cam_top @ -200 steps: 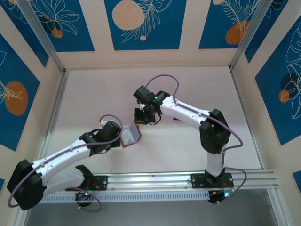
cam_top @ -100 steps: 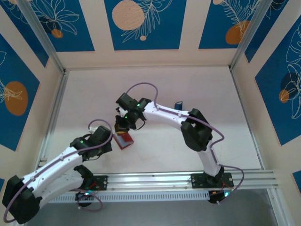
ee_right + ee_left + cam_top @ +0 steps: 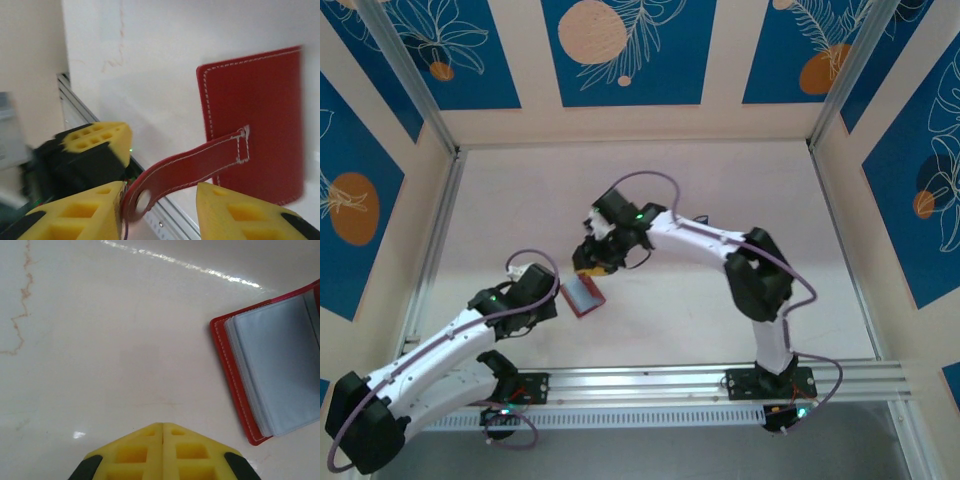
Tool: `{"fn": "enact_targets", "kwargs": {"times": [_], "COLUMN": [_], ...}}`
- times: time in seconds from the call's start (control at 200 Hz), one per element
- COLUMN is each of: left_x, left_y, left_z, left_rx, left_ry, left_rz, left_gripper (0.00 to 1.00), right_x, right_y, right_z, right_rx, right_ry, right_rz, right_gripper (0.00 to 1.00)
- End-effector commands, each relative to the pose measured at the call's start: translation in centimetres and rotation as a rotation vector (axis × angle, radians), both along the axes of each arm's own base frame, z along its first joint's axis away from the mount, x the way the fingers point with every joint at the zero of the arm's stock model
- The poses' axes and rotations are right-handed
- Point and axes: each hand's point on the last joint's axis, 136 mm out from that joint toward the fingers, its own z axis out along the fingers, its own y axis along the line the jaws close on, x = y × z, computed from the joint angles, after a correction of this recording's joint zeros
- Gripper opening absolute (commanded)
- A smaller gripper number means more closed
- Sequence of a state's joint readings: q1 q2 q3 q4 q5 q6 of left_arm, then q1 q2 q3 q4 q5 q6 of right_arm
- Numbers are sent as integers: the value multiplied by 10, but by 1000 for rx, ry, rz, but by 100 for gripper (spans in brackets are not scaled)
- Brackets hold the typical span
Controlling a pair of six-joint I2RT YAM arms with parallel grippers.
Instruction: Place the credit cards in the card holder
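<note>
a: fingers on the left first. how do they stand?

b: the left fingers (image 3: 135,455) are clenched, yellow tip pressed against yellow tip along one closed seam, over bare tabletop (image 3: 100,340). whether they touch it i cannot tell.

a: and the card holder?

b: the card holder (image 3: 583,293) lies on the tabletop left of the middle, nearer the near edge than the far one, between the ends of the two arms. in the left wrist view it is just beside the left fingers but apart from them. it lies open, with its clear sleeves (image 3: 280,360) facing up inside a red stitched border.

a: what about the other arm?

b: the right fingers (image 3: 240,215) are released and stand well apart. the holder's red strap (image 3: 190,165) runs from the red outer cover down into the gap between them. its rounded end with the snap (image 3: 142,200) sits beside one finger. whether that end touches the finger i cannot tell, but it is not pinched.

a: anything else on the tabletop?

b: a thin brownish crack-like line (image 3: 20,315) marks the surface near the left fingers. in the right wrist view the left fingers show again beyond the strap, by a metal rail (image 3: 75,107) along an edge of the tabletop.
</note>
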State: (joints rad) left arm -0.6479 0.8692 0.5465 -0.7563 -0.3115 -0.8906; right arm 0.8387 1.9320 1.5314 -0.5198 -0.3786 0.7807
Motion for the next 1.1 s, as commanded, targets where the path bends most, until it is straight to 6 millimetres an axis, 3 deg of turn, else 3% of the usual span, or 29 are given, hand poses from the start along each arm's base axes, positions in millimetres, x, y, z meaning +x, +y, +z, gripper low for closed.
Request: {"fn": "enact_targets", "kwargs": {"times": [0.0, 0.16, 0.255, 0.38, 0.535, 0.63, 0.76, 1.095], "left_x": [17, 29, 34, 43, 58, 63, 68, 77], "left_y": [-8, -16, -18, -25, -39, -50, -60, -57], "left_z": [24, 46, 50, 57, 67, 58, 36, -7], "left_rx": [-24, -27, -14, -6, -17, -23, -26, -31], "left_ry": [-66, -107, -108, -113, -123, -83, -17, 57], "left_rz": [-16, -42, -45, -69, -97, -116, -121, -73], "left_gripper": [3, 4, 4, 5, 6, 7, 6, 4], "right_x": [3, 8, 6, 3, -23, -34, -38, -41], "right_y": [-27, -47, -36, -26, -4, 0, -9, -14], "right_z": [11, -18, -23, -48, -79, -96, -114, -117], "right_rx": [19, -45, -32, -98, -162, -219, -341, -283], "right_ry": [-14, 20, 19, 50, 55, 53, 12, 78], "right_rz": [-1, -22, 3, 7, 83, 101, 101, 89], "right_gripper": [42, 42, 42, 39, 29, 21, 19, 18]}}
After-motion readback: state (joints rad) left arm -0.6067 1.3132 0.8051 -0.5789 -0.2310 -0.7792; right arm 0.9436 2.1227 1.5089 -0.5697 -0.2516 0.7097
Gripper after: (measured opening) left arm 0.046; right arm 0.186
